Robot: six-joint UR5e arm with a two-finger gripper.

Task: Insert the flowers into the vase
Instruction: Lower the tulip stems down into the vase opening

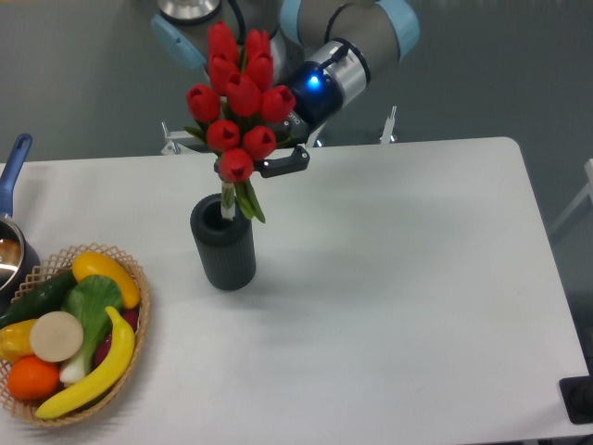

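The flowers [239,102], a bunch of red tulips with green leaves, stand upright with their stem ends above the round mouth of the vase [224,248]. The vase is a dark ribbed cylinder standing on the white table, left of the middle. My gripper [255,167] comes down from the upper right, behind the bunch, just above the vase. One black finger [285,163] shows to the right of the lowest blooms. The other finger is hidden behind the tulips, but the jaws still grip the stems.
A woven basket [130,320] of fruit and vegetables sits at the front left. A pot with a blue handle [13,171] is at the left edge. The white table [398,297] stretches to the right of the vase.
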